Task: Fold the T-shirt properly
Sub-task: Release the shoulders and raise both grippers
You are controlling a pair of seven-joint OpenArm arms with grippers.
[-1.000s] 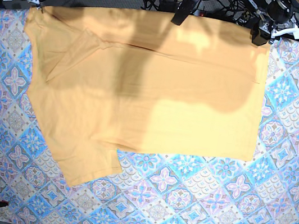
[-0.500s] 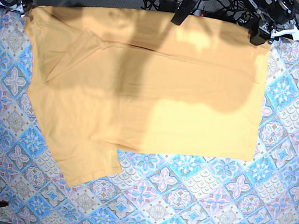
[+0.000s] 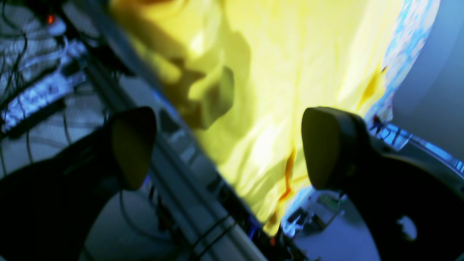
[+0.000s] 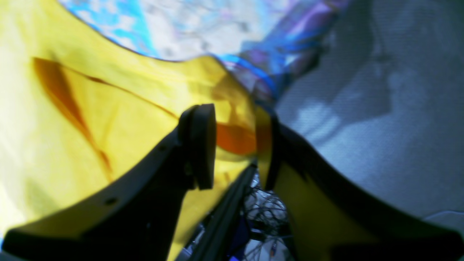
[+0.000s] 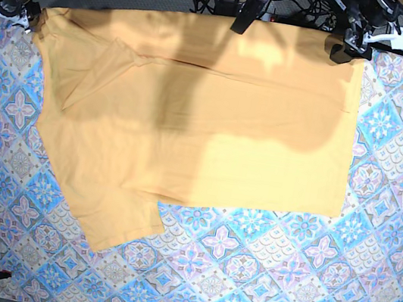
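Yellow-orange T-shirt (image 5: 215,115), just one

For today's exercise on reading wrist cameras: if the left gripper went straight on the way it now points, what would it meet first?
Probably the T-shirt. The left gripper stands open, nothing between its jaws, and the yellow cloth's corner lies directly ahead, beside the table's back edge. Depth is blurred, so this is a guess.

No text, label, brand, number or sign could be read in any view. The T-shirt (image 5: 192,111) showed plain yellow-orange cloth with no print. The tablecloth (image 5: 281,278) carried only a repeating tile pattern, no lettering. Both wrist views were too blurred for any marking on the equipment behind to be made out.
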